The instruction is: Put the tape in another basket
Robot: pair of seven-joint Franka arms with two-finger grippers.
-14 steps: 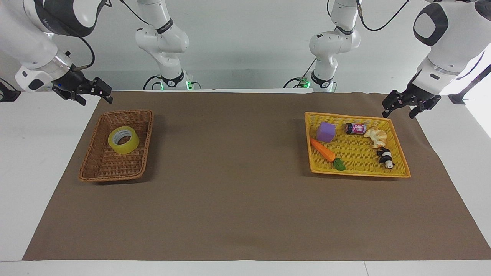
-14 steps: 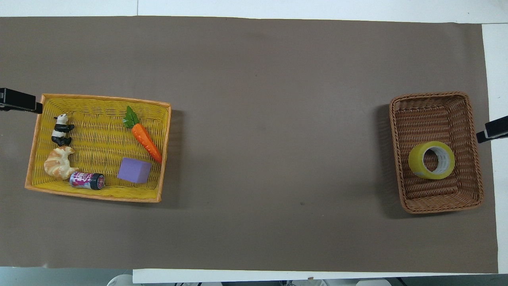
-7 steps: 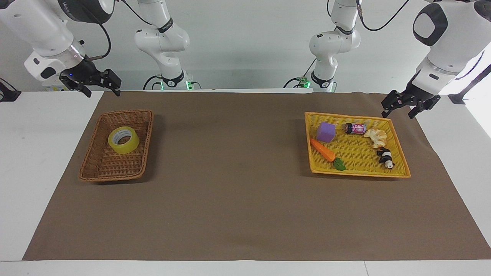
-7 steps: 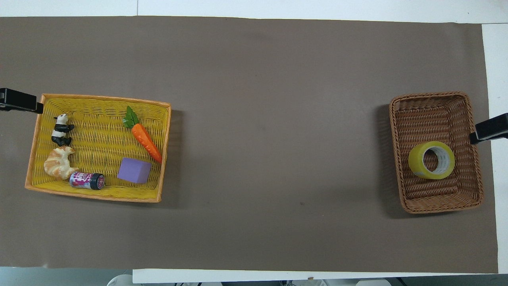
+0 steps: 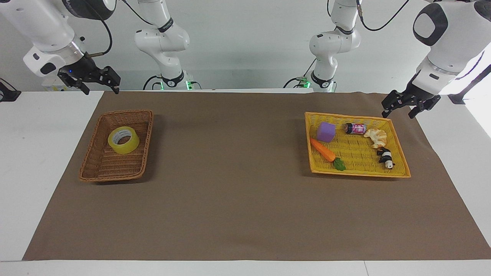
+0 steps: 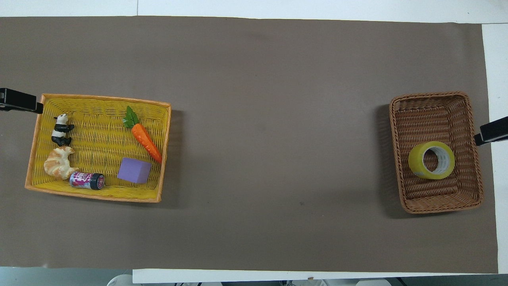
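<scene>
The yellow tape roll (image 5: 123, 140) lies flat in the dark-brown wicker basket (image 5: 96, 168) at the right arm's end of the table; it also shows in the overhead view (image 6: 431, 160) inside the basket (image 6: 436, 206). My right gripper (image 5: 96, 82) hangs open and empty in the air, over the mat's edge beside the basket, clear of the tape; its tip shows in the overhead view (image 6: 492, 132). My left gripper (image 5: 409, 106) is open and empty, waiting over the mat by a corner of the yellow tray basket (image 5: 358, 173).
The yellow tray basket (image 6: 95, 196) at the left arm's end holds a purple block (image 6: 134, 170), a carrot (image 6: 146, 139), a small can (image 6: 87, 180), a croissant (image 6: 57, 167) and a panda figure (image 6: 60, 129). A brown mat (image 6: 278, 119) covers the table.
My right gripper has risen and shifted a little along the table's edge toward the middle, then nearly stopped. The left gripper, tape and baskets have not moved.
</scene>
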